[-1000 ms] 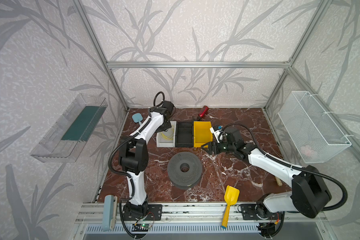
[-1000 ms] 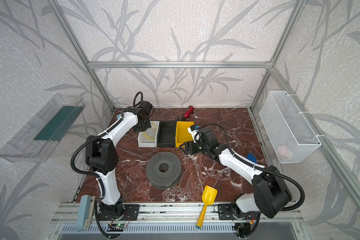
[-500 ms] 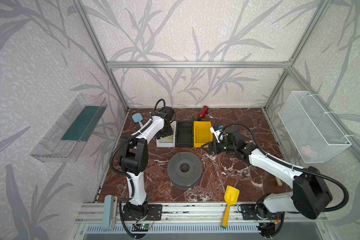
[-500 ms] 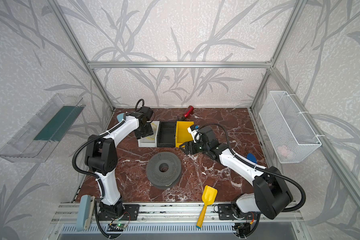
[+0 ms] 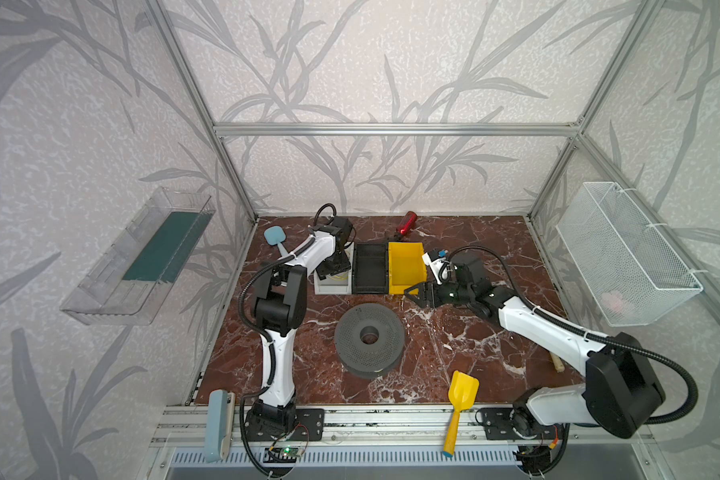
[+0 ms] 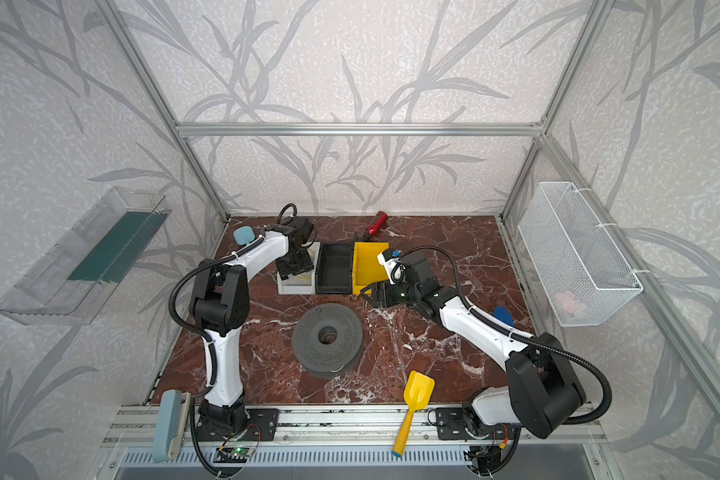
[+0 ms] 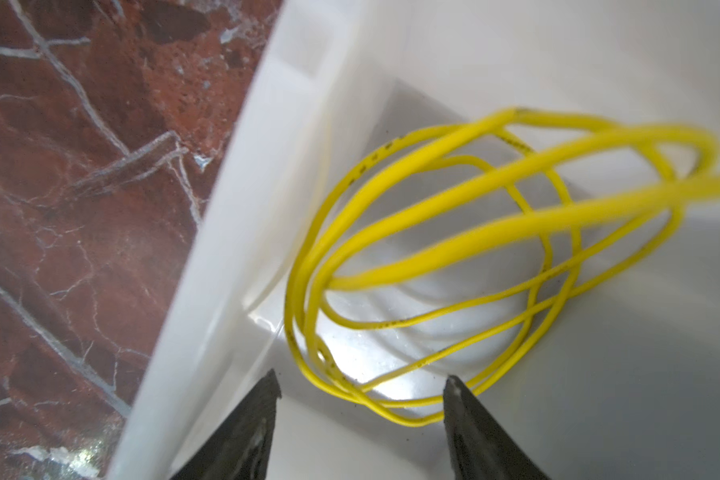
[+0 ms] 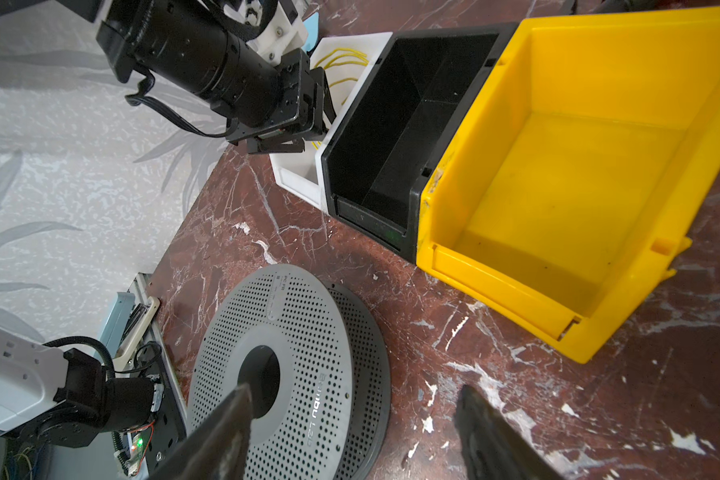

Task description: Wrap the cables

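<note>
- the cables [image 7: 495, 232] lie as one thin yellow wire, gathered in several loose, overlapping loops inside the white bin [image 7: 242, 232], resting on its floor against a wall.
- the left gripper [image 7: 362, 390] hangs over that bin with its jaws apart. the near edge of the coil lies between the tips, unpinched.
- the right gripper [image 8: 354, 395] is spread wide and empty, above the bare table, beside the yellow bin [image 8: 558, 187].
- judged from this, the coiling looks still under way. the loops are loose and untied.
- what seems next is closing the left gripper on the wire.
</note>
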